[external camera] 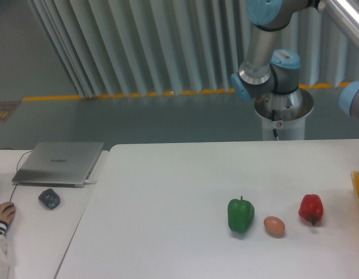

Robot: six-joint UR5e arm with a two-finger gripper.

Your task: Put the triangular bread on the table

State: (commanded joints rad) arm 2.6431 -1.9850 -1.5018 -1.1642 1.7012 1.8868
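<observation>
Scene evenly lit from above; soft shadows are cast on the counter (pixel 167 192); slight overall softness is seen.
</observation>
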